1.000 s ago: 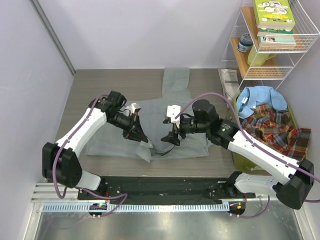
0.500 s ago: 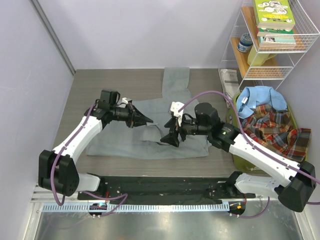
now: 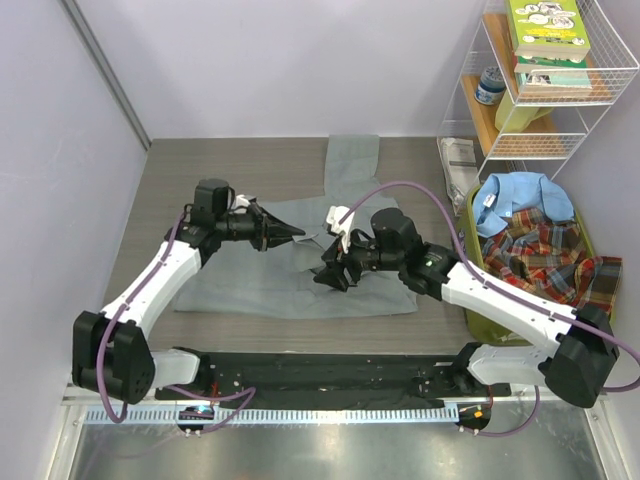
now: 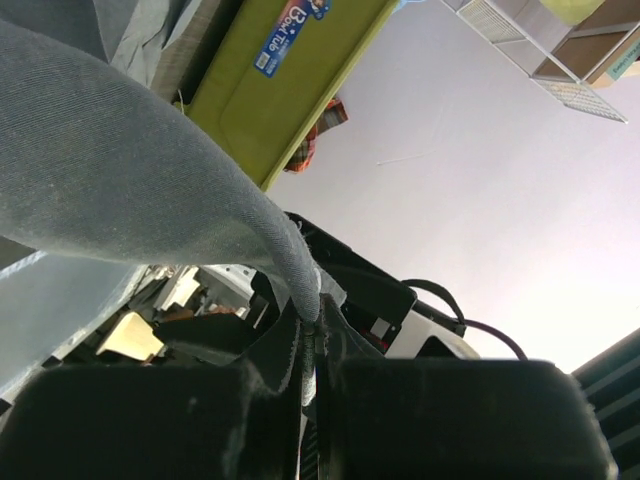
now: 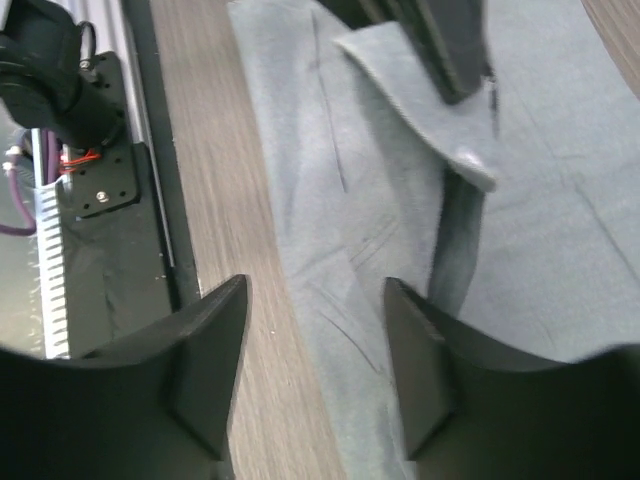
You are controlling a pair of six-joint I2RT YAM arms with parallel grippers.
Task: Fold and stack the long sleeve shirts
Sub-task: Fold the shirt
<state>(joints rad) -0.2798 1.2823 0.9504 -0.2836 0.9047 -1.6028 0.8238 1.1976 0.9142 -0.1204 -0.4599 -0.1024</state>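
Note:
The grey long sleeve shirt (image 3: 250, 285) lies spread on the table, with one sleeve (image 3: 352, 160) reaching toward the back. My left gripper (image 3: 297, 235) is shut on a fold of its cloth and holds it lifted over the shirt's middle. In the left wrist view the cloth (image 4: 130, 190) runs down into the closed gripper (image 4: 310, 335). My right gripper (image 3: 325, 276) is open and empty, well above the shirt's front part. The right wrist view shows its fingers (image 5: 205, 365) spread over the grey cloth (image 5: 380, 290), with the left gripper (image 5: 450, 45) holding the raised flap.
A green tub (image 3: 478, 312) at the right holds the light blue shirt (image 3: 520, 200) and the red-green plaid shirt (image 3: 550, 260). A white wire shelf (image 3: 540, 100) with books stands at the back right. A paper sheet (image 3: 460, 155) lies by it.
My left gripper has moved back and up from the shirt's front edge, carrying the grey cloth with it. My right gripper has shifted slightly left and stays open.

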